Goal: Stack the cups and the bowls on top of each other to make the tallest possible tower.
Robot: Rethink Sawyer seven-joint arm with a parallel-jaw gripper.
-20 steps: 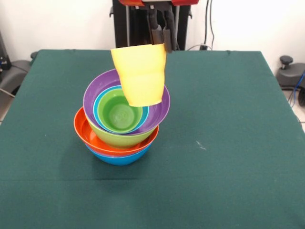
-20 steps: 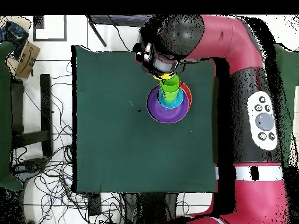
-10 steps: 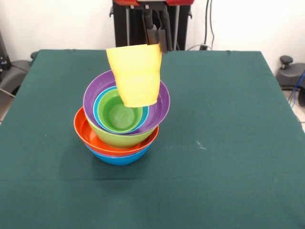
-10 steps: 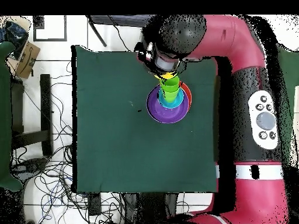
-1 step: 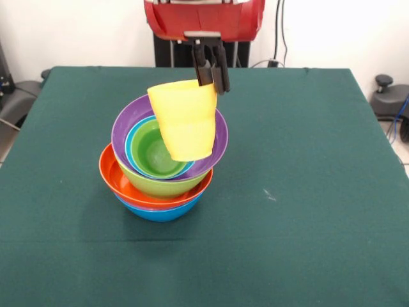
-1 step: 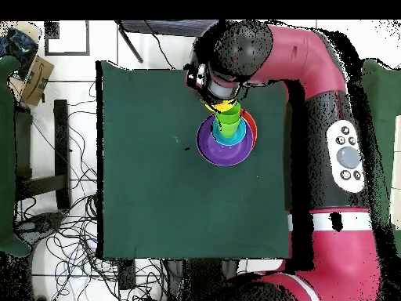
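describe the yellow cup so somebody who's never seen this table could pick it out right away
On the green table stands one stack of coloured bowls, blue at the bottom, then orange, lime and purple. Just above the stack's rim hangs the pale yellow cup, tilted, pinched at its rim by the gripper. It is the only yellow piece and the only one held off the stack.

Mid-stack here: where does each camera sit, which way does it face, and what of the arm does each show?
Front view: across the table, facing the robot, looking at the tower; the gripper comes down from above, shut on the yellow cup's rim.
Overhead view: above the table, looking straight down; the red arm curves up from the bottom edge.
Both views show the tower and the yellow cup.
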